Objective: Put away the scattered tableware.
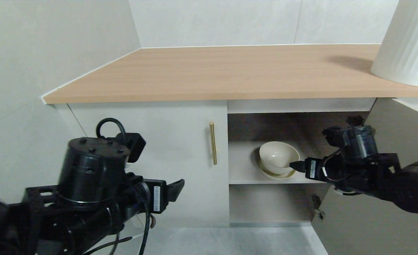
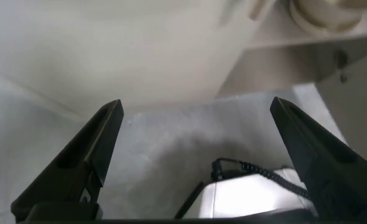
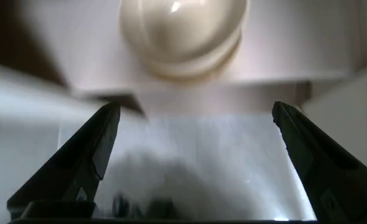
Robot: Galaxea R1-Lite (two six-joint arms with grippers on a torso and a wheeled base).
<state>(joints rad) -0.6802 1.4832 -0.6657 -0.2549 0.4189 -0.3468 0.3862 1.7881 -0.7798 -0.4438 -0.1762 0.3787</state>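
Round cream bowl (image 1: pixel 279 156) shelved, centre right. Our left claw (image 2: pixel 196 102) and right claw (image 3: pixel 194 108) gape empty; next, shut the grey door (image 1: pixel 365 226).

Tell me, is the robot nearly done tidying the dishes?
Nearly, it seems. Done: a cream bowl sits stacked on a dish on the cupboard shelf. In hand: nothing; the right gripper and left gripper are open and empty. Left: shutting the open cupboard door, probably.
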